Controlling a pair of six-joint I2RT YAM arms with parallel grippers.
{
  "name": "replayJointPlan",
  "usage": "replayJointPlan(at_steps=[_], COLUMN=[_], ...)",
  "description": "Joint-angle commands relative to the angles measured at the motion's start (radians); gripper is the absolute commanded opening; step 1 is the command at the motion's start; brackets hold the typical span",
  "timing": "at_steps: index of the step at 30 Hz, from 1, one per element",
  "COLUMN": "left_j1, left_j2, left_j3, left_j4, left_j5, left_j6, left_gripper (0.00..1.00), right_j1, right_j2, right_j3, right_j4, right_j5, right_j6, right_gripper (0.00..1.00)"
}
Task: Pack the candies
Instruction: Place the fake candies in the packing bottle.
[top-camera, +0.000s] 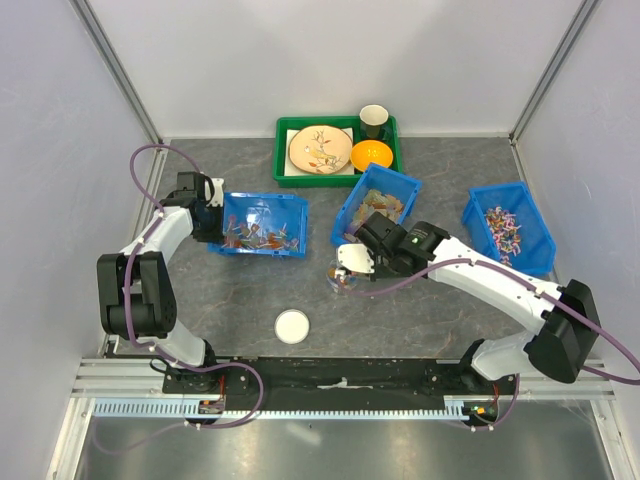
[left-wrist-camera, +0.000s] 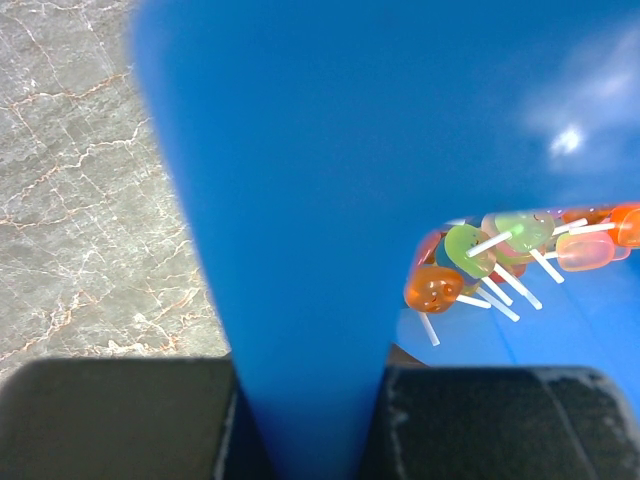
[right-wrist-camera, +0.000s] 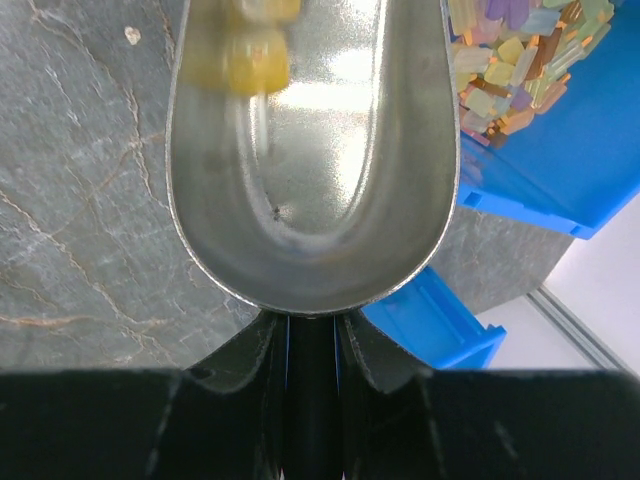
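- Steel scoop (right-wrist-camera: 310, 160) is clamped by its handle in the right gripper (right-wrist-camera: 312, 345), fingers narrow around it; a few yellowish candies (right-wrist-camera: 245, 50), blurred, sit at the scoop's 12 o'clock end.
- Top view: right gripper (top-camera: 352, 262) holds the scoop over a small clear jar (top-camera: 340, 277) at about 6 o'clock from the middle blue bin (top-camera: 380, 205); jar contents hard to read.
- Left gripper (top-camera: 205, 205) pinches the 9 o'clock wall of the left blue bin (top-camera: 262, 225); fingers nearly closed on the wall (left-wrist-camera: 290, 240).
- Bright lollipop-style candies (left-wrist-camera: 500, 255) lie inside that bin, toward 3 o'clock in the wrist view.
- Step, my guess: tipping the scoop into the jar.
- Do it well: centre the scoop lip over the jar mouth, tilt slowly so sweets slide rather than bounce.
- Left arm holds the bin steady.
- White lid (top-camera: 292, 326) lies at 7 o'clock from the jar, apart.
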Motion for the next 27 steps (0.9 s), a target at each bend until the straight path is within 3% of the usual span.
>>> replayJointPlan(at_steps=[1,27], left_j1=[0.002,0.002], left_j2=[-0.004,0.009], left_j3=[0.028,0.037], left_j4=[0.051,0.041], left_j5=[-0.001,-0.001], left_j6=[-0.006,-0.003], left_gripper=[0.02,0.01], right_j1=[0.008,0.059], right_j2=[-0.001,-0.006], right_j3=[0.037,0.092], right_j4=[-0.004,-0.062], right_j5=[0.082,0.189], right_j6=[-0.011,-0.074], right_gripper=[0.0,0.0])
